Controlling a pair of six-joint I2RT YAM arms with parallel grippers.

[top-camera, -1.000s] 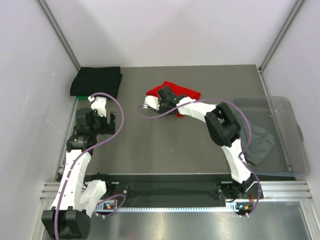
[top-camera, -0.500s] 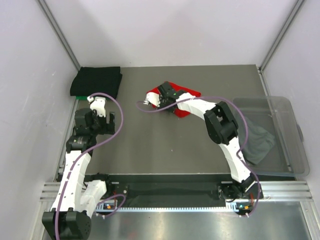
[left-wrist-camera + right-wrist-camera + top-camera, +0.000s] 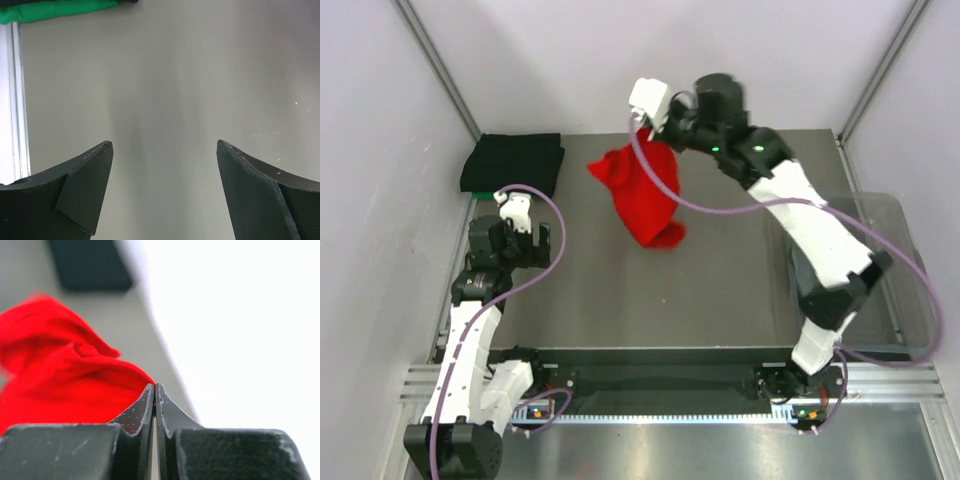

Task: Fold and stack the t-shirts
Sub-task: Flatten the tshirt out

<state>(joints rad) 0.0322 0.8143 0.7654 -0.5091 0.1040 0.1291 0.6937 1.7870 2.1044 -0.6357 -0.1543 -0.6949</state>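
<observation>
My right gripper [image 3: 644, 132] [image 3: 155, 388] is raised high over the far middle of the table and shut on a fold of the bright red t-shirt [image 3: 646, 196] [image 3: 60, 371]. The shirt hangs bunched below it, its lower end near the table. A folded black t-shirt [image 3: 512, 162] [image 3: 90, 264] lies at the far left corner. A strip of green t-shirt [image 3: 55, 11] shows under it in the left wrist view. My left gripper [image 3: 524, 234] [image 3: 165, 150] hovers over bare table at the left, open and holding nothing.
A clear plastic bin [image 3: 912, 262] stands at the right edge, partly hidden by my right arm. White walls close in the table on three sides. The table's left rail [image 3: 15, 100] runs close to my left gripper.
My right gripper shut on the red t-shirt where it lay on the table and swung up and back, lifting it so it hangs. The left arm has not moved.
</observation>
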